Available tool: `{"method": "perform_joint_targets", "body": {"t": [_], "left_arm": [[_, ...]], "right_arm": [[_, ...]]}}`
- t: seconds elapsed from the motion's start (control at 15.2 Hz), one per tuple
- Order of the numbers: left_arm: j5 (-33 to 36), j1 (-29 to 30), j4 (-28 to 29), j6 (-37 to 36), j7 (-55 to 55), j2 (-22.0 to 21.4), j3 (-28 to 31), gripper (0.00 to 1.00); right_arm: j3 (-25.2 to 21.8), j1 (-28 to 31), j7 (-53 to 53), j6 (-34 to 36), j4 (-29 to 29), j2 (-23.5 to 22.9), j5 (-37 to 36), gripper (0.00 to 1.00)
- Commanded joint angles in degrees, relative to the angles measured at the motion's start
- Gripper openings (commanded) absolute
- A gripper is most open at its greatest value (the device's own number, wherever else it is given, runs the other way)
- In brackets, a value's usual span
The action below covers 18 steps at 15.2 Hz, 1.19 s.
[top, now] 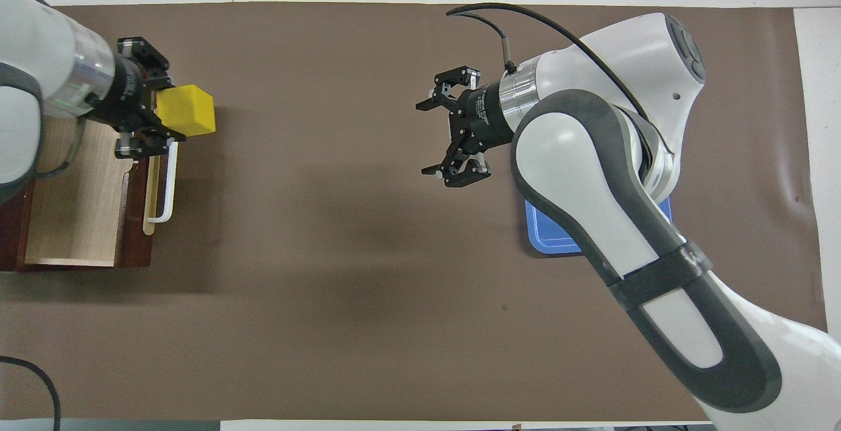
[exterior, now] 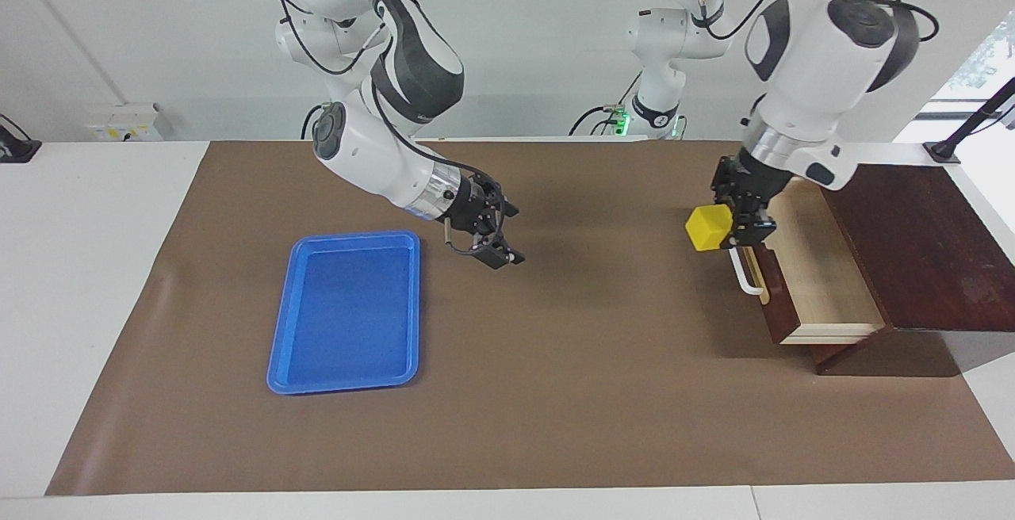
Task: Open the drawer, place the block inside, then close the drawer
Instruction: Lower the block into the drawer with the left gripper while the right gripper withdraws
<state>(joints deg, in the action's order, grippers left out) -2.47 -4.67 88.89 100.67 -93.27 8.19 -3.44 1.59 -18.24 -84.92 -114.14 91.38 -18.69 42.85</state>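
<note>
The drawer point(exterior: 821, 274) stands pulled open at the left arm's end of the table. Its pale interior point(top: 72, 194) is bare, and its white bar handle point(exterior: 744, 274) faces the table's middle. My left gripper point(exterior: 736, 225) is shut on the yellow block point(exterior: 708, 227) and holds it in the air over the drawer's front and handle point(top: 169, 181), at the end farther from the robots. The block point(top: 187, 110) sticks out past the handle, over the mat. My right gripper point(exterior: 511, 235) is open and empty over the mat, beside the blue tray; it also shows in the overhead view point(top: 427, 136).
A blue plastic tray point(exterior: 349, 310) lies empty toward the right arm's end; the right arm hides most of it point(top: 552, 237) from above. The drawer's dark wood cabinet point(exterior: 912, 242) sits at the table's edge. A brown mat point(exterior: 555, 361) covers the table.
</note>
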Motion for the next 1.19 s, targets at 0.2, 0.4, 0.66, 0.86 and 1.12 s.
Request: {"method": "perform_joint_targets", "body": {"t": [0.2,0.4,0.66,0.86,1.12], "left_arm": [[3.51,9.49,8.72,5.39,14.24,-3.52,-0.52,0.00],[6.86,10.91,14.72,12.35,17.86,-3.71,-0.43,0.00],[8.01,13.90,17.09,13.67,18.57,-3.61,-0.60,0.00],[7.84,14.69,19.99,13.94,19.09,-4.32,-0.69,0.00],[7.57,13.29,22.90,16.05,18.74,-5.29,-0.87,0.00]], "right_arm": [[0.43,7.15,27.73,13.49,-1.37,1.73,-11.80,1.00],[0.43,10.58,46.36,20.08,-3.05,1.82,-20.23,1.00],[0.43,11.91,69.31,22.47,-3.76,3.48,-34.21,1.00],[0.43,13.84,80.66,21.78,-3.76,4.45,-39.77,1.00],[0.43,17.35,87.47,22.73,-6.20,4.63,-40.92,1.00]]}}
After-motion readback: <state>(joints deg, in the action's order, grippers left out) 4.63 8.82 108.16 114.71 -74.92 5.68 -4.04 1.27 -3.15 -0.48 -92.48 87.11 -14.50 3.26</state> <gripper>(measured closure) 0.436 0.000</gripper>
